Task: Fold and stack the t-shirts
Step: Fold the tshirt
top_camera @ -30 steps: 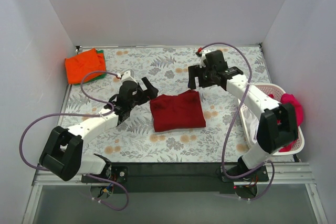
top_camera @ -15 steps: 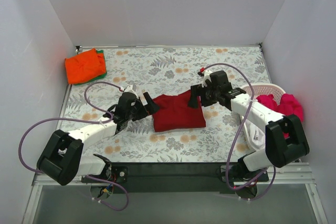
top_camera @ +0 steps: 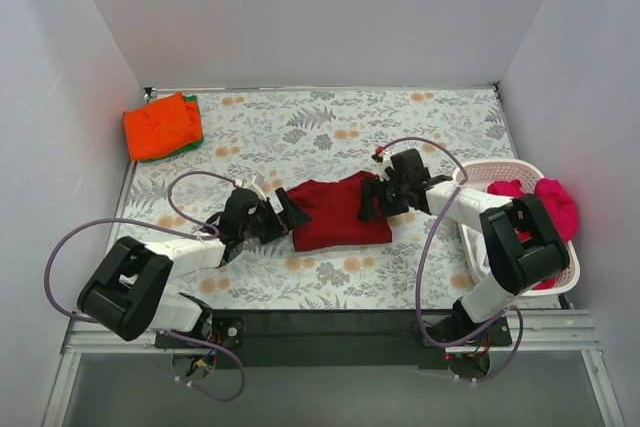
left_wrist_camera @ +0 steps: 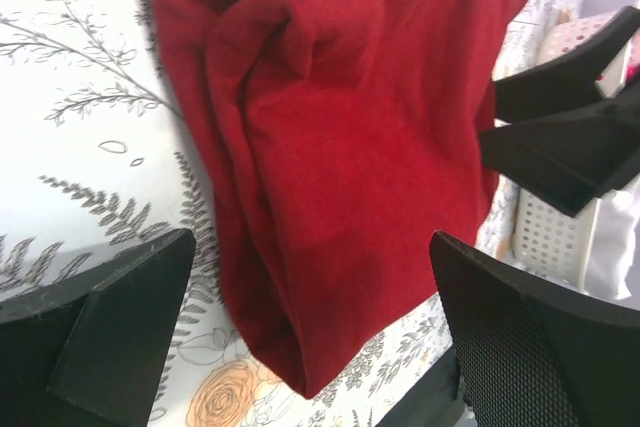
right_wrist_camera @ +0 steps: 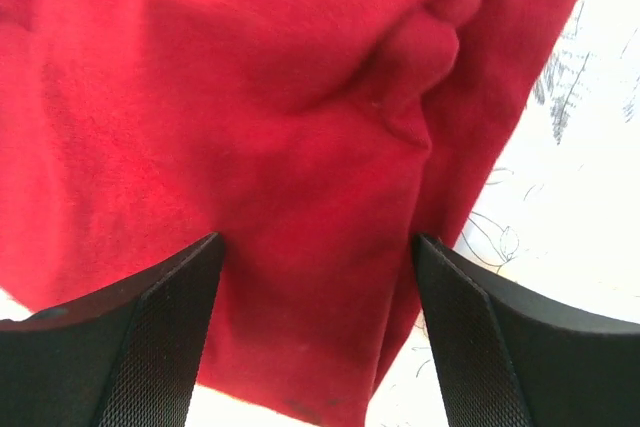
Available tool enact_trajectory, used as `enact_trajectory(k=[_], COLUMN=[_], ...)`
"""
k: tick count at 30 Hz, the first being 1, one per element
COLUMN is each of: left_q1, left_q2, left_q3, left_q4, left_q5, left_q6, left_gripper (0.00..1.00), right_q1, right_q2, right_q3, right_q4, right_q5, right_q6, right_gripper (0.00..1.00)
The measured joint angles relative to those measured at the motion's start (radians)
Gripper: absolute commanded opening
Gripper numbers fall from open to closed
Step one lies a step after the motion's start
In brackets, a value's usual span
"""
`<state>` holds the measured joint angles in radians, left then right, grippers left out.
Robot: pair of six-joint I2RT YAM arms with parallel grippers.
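White walls (top_camera: 300,17) on three sides; floral-print bench (top_camera: 300,132) beneath.

- Crimson t-shirt (top_camera: 335,212): folded to a rough rectangle, lying mid-bench between the two arms. Layered edges and a raised crease show in both wrist views.
- Orange t-shirt (top_camera: 160,127): folded, far-left corner, resting on a green t-shirt (top_camera: 193,119) of which only an edge shows.
- Magenta-pink t-shirt (top_camera: 558,205): bunched in the white basket (top_camera: 500,165) at the right edge, unfolded.
- Left jaws: spread wide and empty, low at the crimson t-shirt's left edge.
- Right jaws: parted over its right side, cloth beneath them, nothing pinched.

Hazards, as judged:
- Either pair closing on the top layer alone would peel the fold open when lifted.
- Uneven lifting from the two sides would skew or drag the bundle.
- Both pairs work close together over one small bundle, so a collision is possible.
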<state>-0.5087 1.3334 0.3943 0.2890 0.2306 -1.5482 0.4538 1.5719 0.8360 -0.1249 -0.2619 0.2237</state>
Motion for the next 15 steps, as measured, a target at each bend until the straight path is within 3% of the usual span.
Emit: enact_trajectory(k=[15], left_q1=[-0.008], left_q2=[0.230], left_q3=[-0.037], left_q4=[0.439], left_q5=[0.110], left_q6=[-0.113], left_gripper=[0.98], right_q1=[0.026], right_q2=[0.033], right_q3=[-0.030], right_q4=[0.100], right_q5=[0.026], right_q6=[0.022], right_gripper=[0.66])
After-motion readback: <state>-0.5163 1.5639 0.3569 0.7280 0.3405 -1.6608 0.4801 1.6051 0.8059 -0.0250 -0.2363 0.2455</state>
